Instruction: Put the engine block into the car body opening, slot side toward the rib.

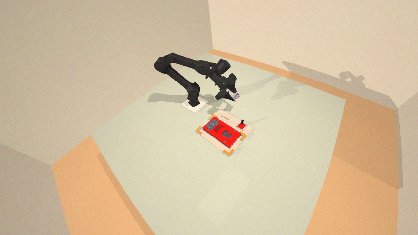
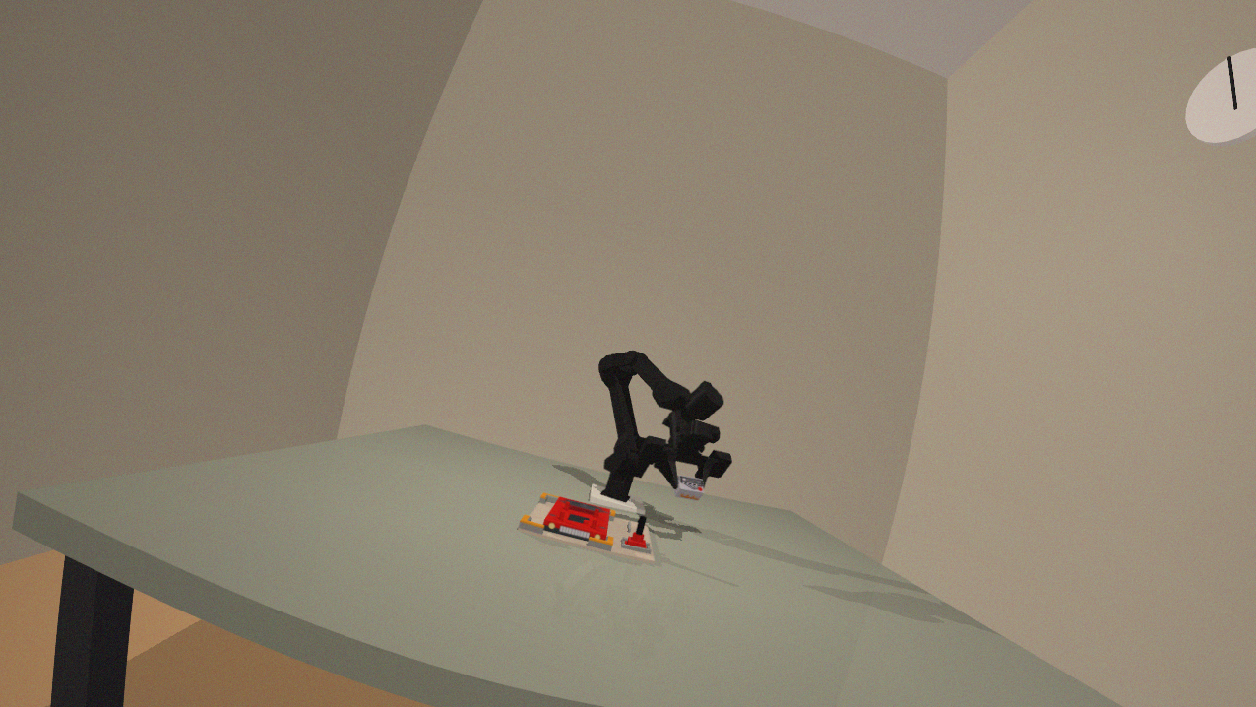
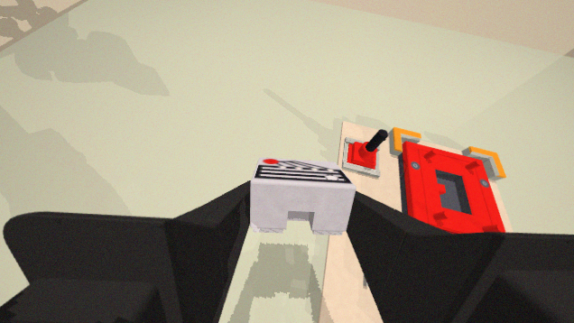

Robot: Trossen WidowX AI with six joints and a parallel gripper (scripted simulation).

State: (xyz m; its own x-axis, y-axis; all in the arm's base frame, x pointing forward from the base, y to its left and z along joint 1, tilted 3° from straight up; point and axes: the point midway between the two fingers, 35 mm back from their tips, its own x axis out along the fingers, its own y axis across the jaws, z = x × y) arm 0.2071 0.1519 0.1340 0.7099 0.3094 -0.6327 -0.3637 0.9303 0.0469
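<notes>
My gripper (image 1: 235, 96) (image 2: 690, 486) (image 3: 297, 189) is shut on the engine block (image 1: 236, 95) (image 2: 689, 492) (image 3: 275, 198), in the air beyond the board's lever end. The block is pale grey with a striped, red-dotted top; its slot is at the lower edge of the face turned to the wrist camera. The red car body (image 1: 233, 140) (image 2: 558, 517) (image 3: 421, 200) lies on the board, to the right in the wrist view. Its dark rectangular opening (image 1: 225, 134) (image 3: 455, 194) is empty, with a small red rib (image 3: 441, 189) jutting in from one side. The gripper hides the car's near end in the wrist view.
The beige board (image 1: 213, 140) (image 3: 389, 181) has orange-topped corner brackets (image 1: 229, 152) (image 3: 496, 159) around the car. A red base with an upright black lever (image 1: 242, 122) (image 2: 641, 526) (image 3: 376, 141) stands between block and car in the wrist view. The arm's white base plate (image 1: 187, 105) is behind the board.
</notes>
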